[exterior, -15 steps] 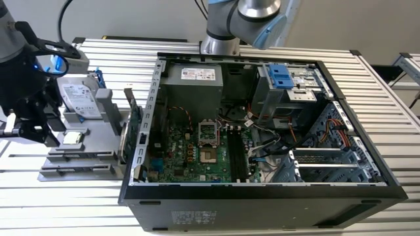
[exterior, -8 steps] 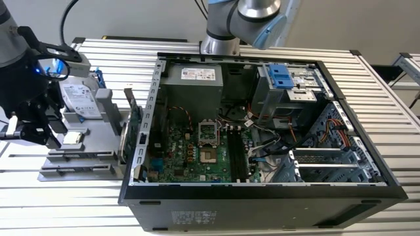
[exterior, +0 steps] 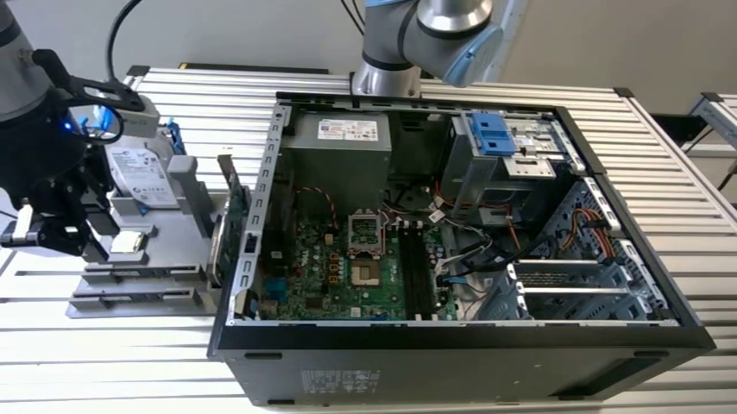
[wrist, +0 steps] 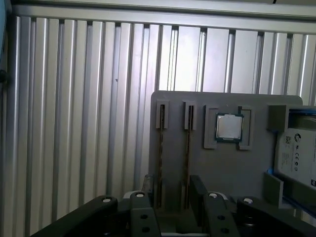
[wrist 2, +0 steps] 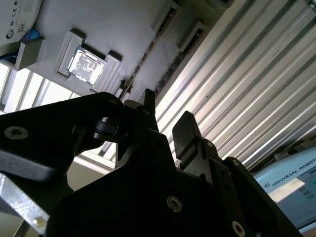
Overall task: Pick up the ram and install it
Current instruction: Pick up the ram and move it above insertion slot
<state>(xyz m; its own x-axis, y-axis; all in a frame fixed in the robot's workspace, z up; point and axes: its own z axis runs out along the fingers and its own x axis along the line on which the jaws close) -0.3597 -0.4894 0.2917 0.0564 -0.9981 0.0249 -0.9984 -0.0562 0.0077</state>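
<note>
The table point(exterior: 705, 194) is silver with parallel ribs. The holder tray point(wrist: 222, 168) is plain grey, the processor point(wrist: 228, 127) on it silver. The gripper point(wrist: 173, 183) is black. The computer case point(exterior: 461, 362) is black, its motherboard point(exterior: 334, 276) green, its drive latch point(exterior: 493, 134) blue.

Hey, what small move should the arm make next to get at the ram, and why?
Probably nudge the hand sideways to centre it on one ram stick. It hangs open and empty above the grey holder, and in the first wrist view both edge-on sticks sit off the middle of its gap.
</note>
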